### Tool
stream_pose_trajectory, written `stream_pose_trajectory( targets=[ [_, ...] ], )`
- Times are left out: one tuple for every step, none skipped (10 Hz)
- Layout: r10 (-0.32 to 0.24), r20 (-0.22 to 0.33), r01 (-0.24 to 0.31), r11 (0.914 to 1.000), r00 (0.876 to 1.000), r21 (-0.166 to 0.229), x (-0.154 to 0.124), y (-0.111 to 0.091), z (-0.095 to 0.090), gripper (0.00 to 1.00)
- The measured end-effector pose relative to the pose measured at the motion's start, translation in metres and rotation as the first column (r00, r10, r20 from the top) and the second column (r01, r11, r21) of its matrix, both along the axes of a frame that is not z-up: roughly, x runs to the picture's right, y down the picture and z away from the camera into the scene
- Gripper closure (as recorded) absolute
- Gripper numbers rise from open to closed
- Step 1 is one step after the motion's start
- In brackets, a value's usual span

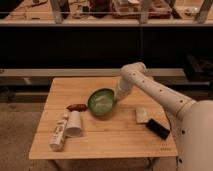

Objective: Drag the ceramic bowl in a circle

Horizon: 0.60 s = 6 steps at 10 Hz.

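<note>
The ceramic bowl, green with a darker rim and pale inside, sits near the middle of the wooden table. It looks slightly tilted toward the camera. My gripper comes down from the white arm on the right and is shut on the bowl's right rim. The fingertips are partly hidden against the rim.
A brown object lies just left of the bowl. A white paper cup lies on its side, with a white bottle beside it at front left. A pale block and a black object lie to the right.
</note>
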<state>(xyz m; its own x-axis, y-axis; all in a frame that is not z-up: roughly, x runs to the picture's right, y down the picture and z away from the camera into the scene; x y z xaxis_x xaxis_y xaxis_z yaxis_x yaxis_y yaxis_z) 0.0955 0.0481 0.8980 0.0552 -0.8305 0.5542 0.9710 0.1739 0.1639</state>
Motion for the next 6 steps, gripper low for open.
stream_pose_trajectory(
  targets=[
    [0.022, -0.022, -0.022, 0.9997, 1.0, 0.008, 0.013, -0.007, 0.007, 0.82],
    [0.044, -0.048, -0.043, 0.999, 0.998, 0.014, 0.029, -0.012, 0.015, 0.82],
    [0.06, -0.068, -0.059, 0.9982, 0.996, 0.014, 0.04, -0.013, 0.02, 0.82],
    [0.07, -0.085, -0.07, 0.9975, 0.994, 0.013, 0.049, -0.012, 0.022, 0.82],
    [0.085, -0.117, -0.084, 0.9964, 0.989, 0.009, 0.065, -0.009, 0.024, 0.82],
    [0.09, -0.141, -0.091, 0.9959, 0.986, 0.006, 0.077, -0.005, 0.024, 0.82]
  ],
)
